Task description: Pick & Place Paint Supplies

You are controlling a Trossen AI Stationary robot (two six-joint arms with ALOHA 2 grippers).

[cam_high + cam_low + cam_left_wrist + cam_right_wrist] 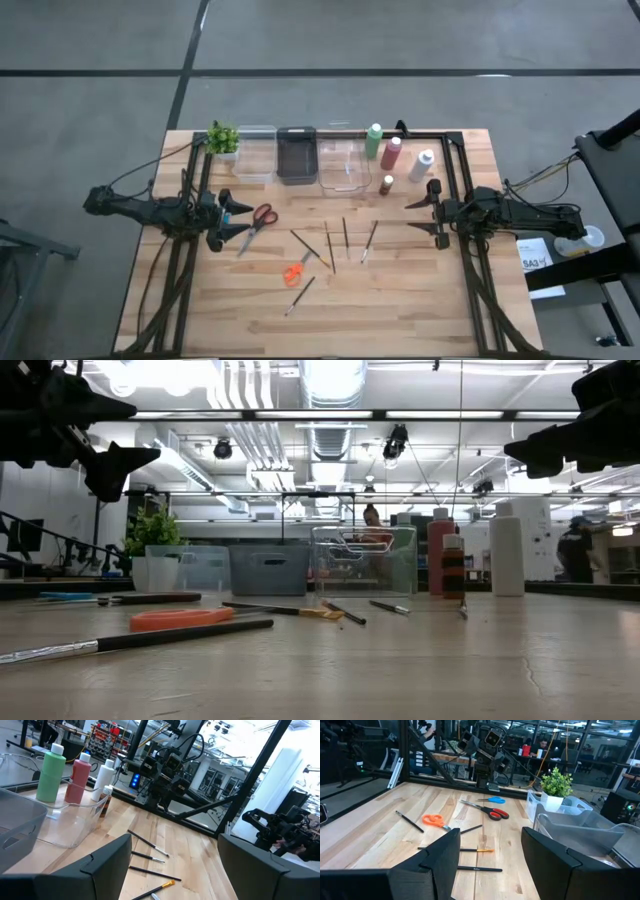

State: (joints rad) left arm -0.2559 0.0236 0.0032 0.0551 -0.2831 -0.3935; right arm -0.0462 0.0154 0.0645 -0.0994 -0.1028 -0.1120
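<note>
The wooden tabletop [420,300] carries brushes [345,238] and an orange tool [293,273] mid-table, red-handled scissors [259,218] toward the left edge, and paint bottles [391,153] by the back-right corner. The left gripper [233,220] and right gripper [420,215] hover spread and empty. Workshop racks stand behind.

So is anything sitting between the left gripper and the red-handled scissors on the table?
Nothing visible does. In the high view the left gripper hangs open beside the red-handled scissors, with only bare wood between them. A small blue tool lies close by, next to the gripper rather than in the gap. The right gripper waits across the table.
</note>
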